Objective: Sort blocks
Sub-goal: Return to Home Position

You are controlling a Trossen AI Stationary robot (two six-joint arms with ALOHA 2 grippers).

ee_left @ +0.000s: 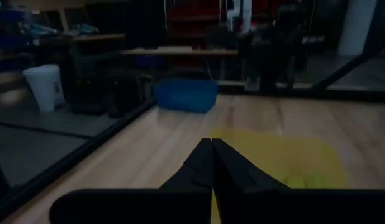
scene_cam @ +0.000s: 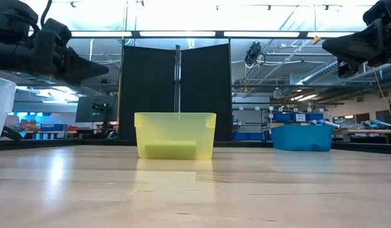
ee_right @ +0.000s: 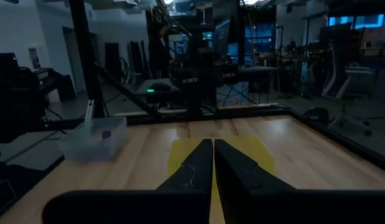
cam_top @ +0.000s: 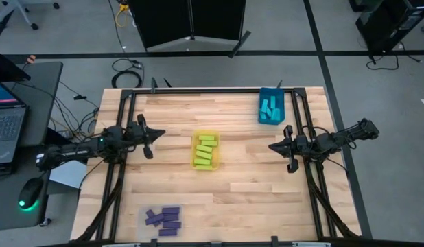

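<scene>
The yellow-green blocks point(cam_top: 206, 151) lie in the yellow bin point(cam_top: 215, 135) at the table's middle. The cyan blocks point(cam_top: 269, 107) lie in the blue bin point(cam_top: 262, 97) near the far right corner. The purple blocks point(cam_top: 164, 220) sit in the clear bin point(cam_top: 143, 211) at the near edge. My left gripper point(cam_top: 159, 133) hovers shut above the table, left of the yellow bin. My right gripper point(cam_top: 272, 147) hovers shut to that bin's right. Both fingertips point at the yellow bin point(ee_left: 276, 163) point(ee_right: 255, 149).
Bare wooden table surrounds the bins. A black frame runs along the table's edges. A laptop, a mouse and cables sit on a side desk off the table's left. A black screen stands beyond the far edge.
</scene>
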